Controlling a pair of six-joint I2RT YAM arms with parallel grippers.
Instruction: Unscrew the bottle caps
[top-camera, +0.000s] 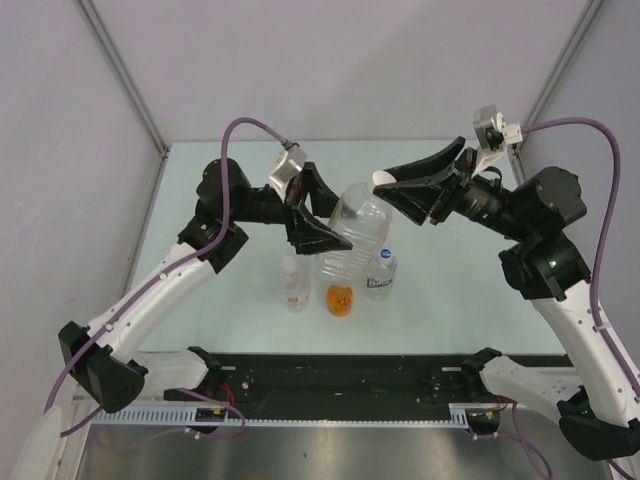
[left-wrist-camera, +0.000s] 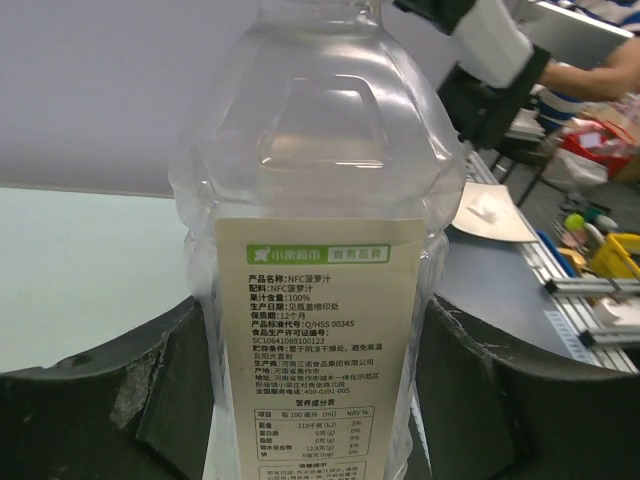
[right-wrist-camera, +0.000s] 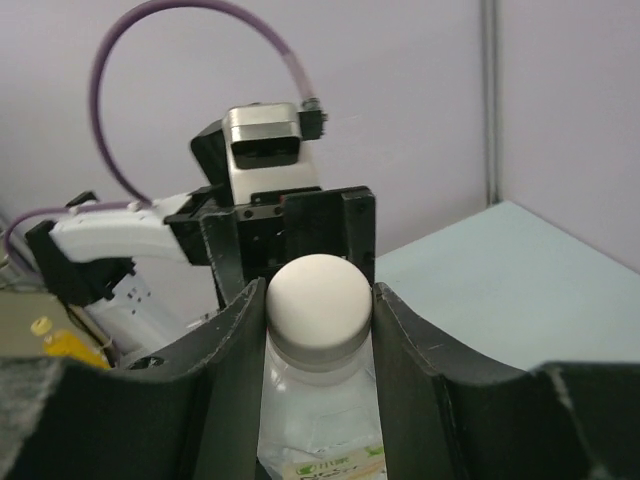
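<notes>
The large clear bottle (top-camera: 352, 228) is held high above the table, its neck leaning right. My left gripper (top-camera: 322, 236) is shut on its body; in the left wrist view the two fingers (left-wrist-camera: 150, 400) press both sides of the bottle (left-wrist-camera: 320, 180) at its cream label (left-wrist-camera: 315, 330). My right gripper (top-camera: 388, 186) is shut on its white cap (top-camera: 382, 180). The right wrist view shows that cap (right-wrist-camera: 320, 298) pinched between both black fingers (right-wrist-camera: 228, 370). In front stand a small red-labelled bottle (top-camera: 294, 284), a small orange bottle (top-camera: 340, 299) and a blue-labelled bottle (top-camera: 380, 273), all capped.
The three small bottles stand in a row on the table, far below the big one and both grippers. Grey walls and metal posts (top-camera: 125, 75) close in the pale green table (top-camera: 450, 290). A black rail (top-camera: 340, 375) runs along the near edge.
</notes>
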